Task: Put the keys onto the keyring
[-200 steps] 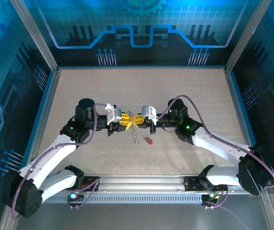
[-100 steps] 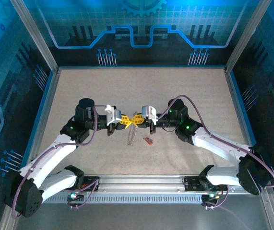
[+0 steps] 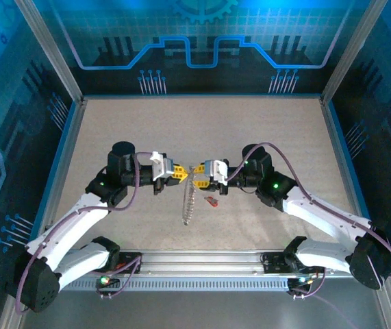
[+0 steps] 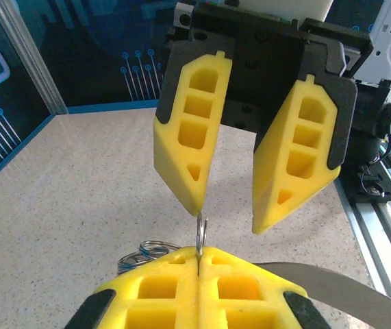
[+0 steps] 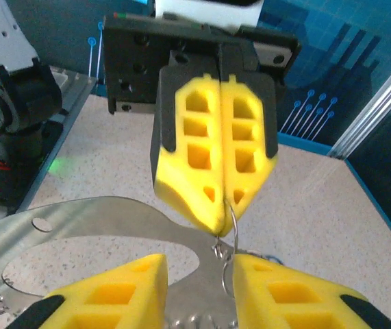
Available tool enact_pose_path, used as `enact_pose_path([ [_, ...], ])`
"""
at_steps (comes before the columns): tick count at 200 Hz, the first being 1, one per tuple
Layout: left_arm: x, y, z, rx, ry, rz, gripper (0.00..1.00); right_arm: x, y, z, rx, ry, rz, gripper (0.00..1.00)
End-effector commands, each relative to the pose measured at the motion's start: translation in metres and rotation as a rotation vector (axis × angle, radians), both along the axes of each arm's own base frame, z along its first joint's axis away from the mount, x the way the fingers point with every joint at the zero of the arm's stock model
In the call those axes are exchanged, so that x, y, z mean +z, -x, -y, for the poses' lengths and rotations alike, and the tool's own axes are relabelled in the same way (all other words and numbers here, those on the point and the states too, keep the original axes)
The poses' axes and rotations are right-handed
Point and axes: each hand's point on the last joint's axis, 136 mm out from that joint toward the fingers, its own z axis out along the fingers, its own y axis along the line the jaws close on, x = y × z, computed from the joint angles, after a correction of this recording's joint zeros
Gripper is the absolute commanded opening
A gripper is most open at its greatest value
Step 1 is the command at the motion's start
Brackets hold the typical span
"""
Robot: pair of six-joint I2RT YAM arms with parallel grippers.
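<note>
We are watching the left yellow-fingered gripper [image 3: 180, 172] clenching the thin silvery chain-like keyring [image 3: 188, 202] at mid-table, the right yellow-fingered gripper [image 3: 199, 176] facing it with fingers standing apart, released, one tiny red-headed key [image 3: 211, 201] lying just beside the loop on the speckled beige tabletop [image 3: 263, 130].

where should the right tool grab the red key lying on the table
Probably by its red head, straight down from above: the key lies flat on the table, so only its top is reachable, and the head looks its widest part. The right tool is open; keep clear of the keyring hanging from the shut left tool.
</note>
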Motion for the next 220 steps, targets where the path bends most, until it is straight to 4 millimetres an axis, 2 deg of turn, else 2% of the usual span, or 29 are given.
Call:
enact_pose_path([
  [1,0.007,0.005,0.000,-0.021,0.000,0.067,0.00,0.002,0.002,-0.002,0.007,0.029,0.001,0.32],
  [52,0.003,0.009,0.002,-0.041,-0.014,0.077,0.00,0.005,-0.003,-0.008,-0.004,-0.005,-0.018,0.32],
  [104,0.007,0.012,0.004,-0.059,0.016,0.079,0.00,0.006,-0.004,-0.017,0.006,-0.039,-0.036,0.31],
  [134,0.009,0.013,0.005,-0.069,0.038,0.081,0.00,0.009,-0.002,-0.016,0.005,-0.067,-0.028,0.27],
  [151,0.010,0.013,0.006,-0.070,0.046,0.078,0.00,0.011,0.000,-0.014,0.006,-0.069,-0.024,0.19],
  [164,0.011,0.012,0.007,-0.074,0.058,0.079,0.00,0.011,0.001,-0.014,0.005,-0.072,-0.029,0.17],
  [181,0.014,0.013,0.008,-0.083,0.081,0.076,0.00,0.009,-0.001,-0.014,-0.002,-0.069,-0.033,0.18],
  [199,0.017,0.013,0.008,-0.081,0.103,0.080,0.00,0.008,-0.005,-0.013,-0.030,-0.074,-0.036,0.26],
  [214,0.021,0.014,0.009,-0.089,0.114,0.085,0.00,0.007,-0.007,-0.012,-0.048,-0.084,-0.038,0.28],
  [220,0.022,0.015,0.008,-0.090,0.119,0.085,0.00,0.013,-0.008,-0.012,-0.050,-0.105,-0.018,0.27],
])
